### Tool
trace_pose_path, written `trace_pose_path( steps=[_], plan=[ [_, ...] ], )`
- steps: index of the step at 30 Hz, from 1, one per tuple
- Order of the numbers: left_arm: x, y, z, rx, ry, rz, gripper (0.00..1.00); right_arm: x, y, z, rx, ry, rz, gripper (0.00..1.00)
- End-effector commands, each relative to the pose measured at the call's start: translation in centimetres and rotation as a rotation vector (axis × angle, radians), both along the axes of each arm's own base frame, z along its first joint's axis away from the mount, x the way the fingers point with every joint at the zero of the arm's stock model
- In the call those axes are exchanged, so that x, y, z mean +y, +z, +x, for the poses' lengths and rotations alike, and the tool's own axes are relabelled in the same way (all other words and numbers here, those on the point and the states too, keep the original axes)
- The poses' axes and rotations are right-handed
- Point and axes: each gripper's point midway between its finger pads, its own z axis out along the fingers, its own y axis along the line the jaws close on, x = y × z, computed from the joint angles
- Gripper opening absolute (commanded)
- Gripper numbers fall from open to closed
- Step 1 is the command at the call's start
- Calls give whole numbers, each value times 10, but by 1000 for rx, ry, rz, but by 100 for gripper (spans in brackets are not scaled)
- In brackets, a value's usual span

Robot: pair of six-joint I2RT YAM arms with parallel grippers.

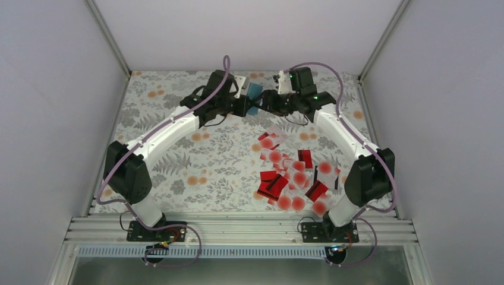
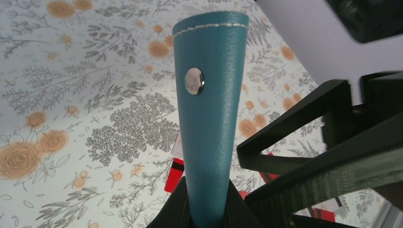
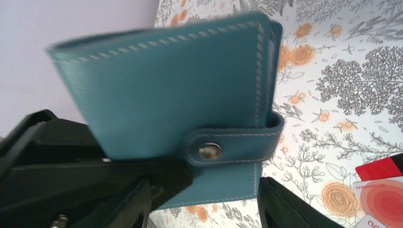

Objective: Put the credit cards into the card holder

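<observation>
The teal-blue card holder (image 1: 254, 95) is held up off the table at the far middle, snapped closed. My left gripper (image 1: 243, 107) is shut on it; in the left wrist view the holder (image 2: 209, 118) rises edge-on from between the jaws of my left gripper (image 2: 207, 211), its snap facing left. My right gripper (image 1: 268, 105) is open right beside it; in the right wrist view its fingers (image 3: 278, 204) straddle the lower edge of the holder (image 3: 161, 90) without touching it. The credit cards (image 1: 291, 178) lie in a loose pile on the right of the table.
The floral tablecloth (image 1: 196, 166) covers the table. A red card (image 2: 175, 173) lies below the holder. A red card (image 3: 380, 168) and a pale card with a red dot (image 3: 382, 199) lie at lower right. White walls (image 1: 59, 89) enclose the table.
</observation>
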Motion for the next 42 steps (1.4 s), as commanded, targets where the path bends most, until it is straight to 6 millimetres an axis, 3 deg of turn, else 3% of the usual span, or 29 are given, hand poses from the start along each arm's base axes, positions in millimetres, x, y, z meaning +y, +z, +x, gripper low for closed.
trace_pose_path(
  steps=[1,8,13,23,26,29,38,42],
  plan=[
    [-16,7,-6,-27,-45,18,2,5,20,6,-57,-6,7,56],
    [-22,11,-10,-44,-51,23,2,-3,21,12,-73,-49,-32,47],
    [-28,16,-13,-62,-70,6,2,-1,1,7,-7,-41,-35,38],
    [-35,25,-14,-93,-88,-19,2,-11,-34,-3,85,-61,-97,32],
    [-37,29,-15,-104,-100,-29,2,-13,-38,-2,86,-72,-113,32],
    [-40,33,-18,-113,-116,-44,2,-14,-54,2,115,-75,-143,29],
    [-41,39,-17,-138,-119,-39,2,-22,-75,1,164,-101,-207,4],
    [-41,40,-17,-147,-114,-27,2,-26,-82,1,182,-112,-234,4]
  ],
)
